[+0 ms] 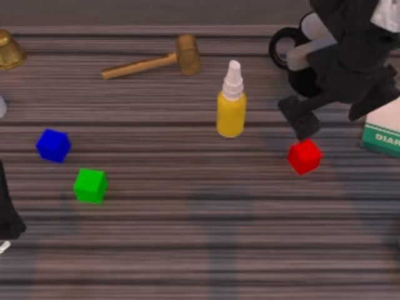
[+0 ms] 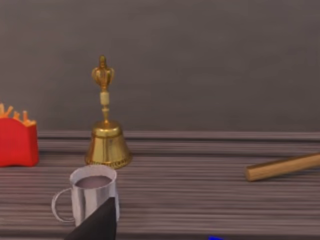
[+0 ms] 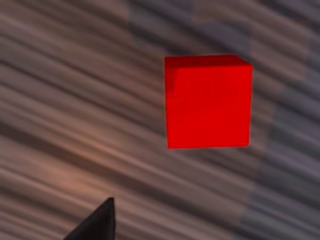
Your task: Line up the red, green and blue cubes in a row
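Red cube (image 1: pixel 304 156) resting on the surface (image 1: pixel 206 250) at the right side, well apart from the green cube (image 1: pixel 90 185) and blue cube (image 1: pixel 53 145), which lie near each other at the left. Right claw (image 1: pixel 300 119) hanging just beside and above the red cube, on its far side; grips nothing, and how wide the fingers stand cannot be told. Seen from the right wrist, cube off to one side of a lone finger tip (image 3: pixel 95 225), not between the fingers. Likely trouble from here: descending off-centre and knocking or tipping the cube rather than straddling it. Yellow bottle (image 1: pixel 231 106) nearby and white box (image 1: pixel 382 131) close on the other side, so a wide swing could topple or shove either. Left claw (image 1: pixel 7 219) parked at the left edge, opening unclear.
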### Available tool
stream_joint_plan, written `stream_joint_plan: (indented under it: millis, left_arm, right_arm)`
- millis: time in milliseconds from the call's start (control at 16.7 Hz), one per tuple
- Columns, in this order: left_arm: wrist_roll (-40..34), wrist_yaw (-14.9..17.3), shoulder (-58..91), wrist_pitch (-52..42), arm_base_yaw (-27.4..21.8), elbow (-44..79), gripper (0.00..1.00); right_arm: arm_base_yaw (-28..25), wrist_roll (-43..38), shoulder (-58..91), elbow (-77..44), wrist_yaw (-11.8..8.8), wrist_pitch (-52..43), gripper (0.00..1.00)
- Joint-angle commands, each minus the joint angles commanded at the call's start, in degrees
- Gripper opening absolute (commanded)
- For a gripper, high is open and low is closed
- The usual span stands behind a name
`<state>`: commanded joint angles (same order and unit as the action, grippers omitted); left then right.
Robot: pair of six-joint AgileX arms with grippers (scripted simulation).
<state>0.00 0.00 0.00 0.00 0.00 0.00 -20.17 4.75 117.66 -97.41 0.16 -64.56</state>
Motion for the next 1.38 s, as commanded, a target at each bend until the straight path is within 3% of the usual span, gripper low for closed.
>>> stream_joint_plan:
  millis: [240,660,1140,1380]
  left_arm:
    - [0.0,0.0,0.0,0.0,0.0,0.0,1.0]
    - [0.0,0.0,0.0,0.0,0.0,0.0,1.0]
    - [0.0,0.0,0.0,0.0,0.0,0.0,1.0]
    - [0.0,0.0,0.0,0.0,0.0,0.0,1.0]
  right_arm:
    - [-1.5,0.3,8.5,-8.1,0.0,-4.4,1.0]
    - [-1.4,0.3,9.2,-8.6,0.0,-4.5,1.0]
    - [-1.7,0.2,14.3,1.5,0.1,10.9,1.0]
    - [-1.7,0.2,15.0,2.6,0.1,12.4,1.0]
